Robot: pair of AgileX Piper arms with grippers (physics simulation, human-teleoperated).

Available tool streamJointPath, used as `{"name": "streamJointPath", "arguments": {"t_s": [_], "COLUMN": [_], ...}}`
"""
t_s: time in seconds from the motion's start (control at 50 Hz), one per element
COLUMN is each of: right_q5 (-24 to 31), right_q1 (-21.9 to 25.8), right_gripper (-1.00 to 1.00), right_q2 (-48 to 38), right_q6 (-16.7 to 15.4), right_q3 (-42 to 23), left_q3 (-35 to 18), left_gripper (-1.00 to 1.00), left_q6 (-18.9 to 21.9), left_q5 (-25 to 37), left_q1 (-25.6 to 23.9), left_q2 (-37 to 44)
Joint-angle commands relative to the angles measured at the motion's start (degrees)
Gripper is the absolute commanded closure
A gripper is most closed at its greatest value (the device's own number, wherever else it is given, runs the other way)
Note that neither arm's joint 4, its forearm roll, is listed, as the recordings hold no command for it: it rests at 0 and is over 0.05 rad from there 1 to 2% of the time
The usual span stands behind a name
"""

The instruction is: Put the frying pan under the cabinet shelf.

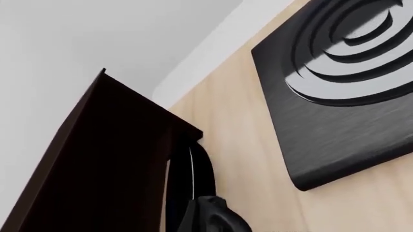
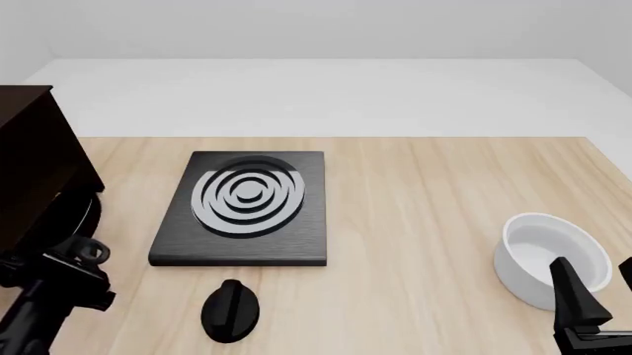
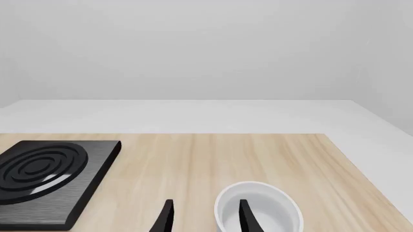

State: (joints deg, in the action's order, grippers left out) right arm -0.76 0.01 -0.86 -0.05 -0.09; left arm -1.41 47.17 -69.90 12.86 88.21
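The dark brown cabinet shelf (image 2: 35, 166) stands at the table's far left and fills the left part of the left wrist view (image 1: 96, 159). Only the curved black rim of the frying pan (image 2: 91, 211) shows, tucked in beneath the cabinet's panel (image 1: 193, 174). My left gripper (image 2: 84, 244) is right at the pan. In the left wrist view its fingers (image 1: 208, 210) look pressed together on the pan's near end. My right gripper (image 2: 596, 288) hovers open at the near right beside the white bowl, holding nothing.
A flat black slab with grey rings (image 2: 247, 203) lies left of centre, close beside the cabinet. A small black knob-like object (image 2: 230, 310) rests in front of it. A white bowl (image 2: 548, 255) stands at the right edge of the wooden table (image 2: 425, 192).
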Motion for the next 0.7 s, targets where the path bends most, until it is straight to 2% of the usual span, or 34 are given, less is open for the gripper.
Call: {"name": "streamJointPath", "arguments": {"t_s": [0.02,0.36,0.42,0.44,0.48,0.52,0.56,0.64,0.7], "right_q5": [0.0,0.0,0.0,0.0,0.0,0.0,0.0,0.0,0.0], "right_q1": [0.0,0.0,0.0,0.0,0.0,0.0,0.0,0.0,0.0], "right_gripper": [-1.0,-1.0,-1.0,-1.0,-1.0,-1.0,-1.0,-1.0,-1.0], "right_q2": [0.0,0.0,0.0,0.0,0.0,0.0,0.0,0.0,0.0], "right_q6": [0.0,0.0,0.0,0.0,0.0,0.0,0.0,0.0,0.0], "right_q3": [0.0,0.0,0.0,0.0,0.0,0.0,0.0,0.0,0.0], "left_q3": [1.4,1.4,1.4,1.4,1.4,1.4,1.4,1.4,1.2], "left_gripper": [1.0,1.0,1.0,1.0,1.0,1.0,1.0,1.0,1.0], "left_q6": [-0.1,1.8,2.8,4.5,4.0,6.1,5.5,7.9,7.5], "left_q5": [0.0,0.0,0.0,0.0,0.0,0.0,0.0,0.0,0.0], "left_q1": [10.8,14.7,14.8,15.0,14.9,15.7,15.5,16.1,16.0], "left_q2": [2.7,5.0,5.4,5.7,6.2,5.5,6.0,6.4,7.4]}}
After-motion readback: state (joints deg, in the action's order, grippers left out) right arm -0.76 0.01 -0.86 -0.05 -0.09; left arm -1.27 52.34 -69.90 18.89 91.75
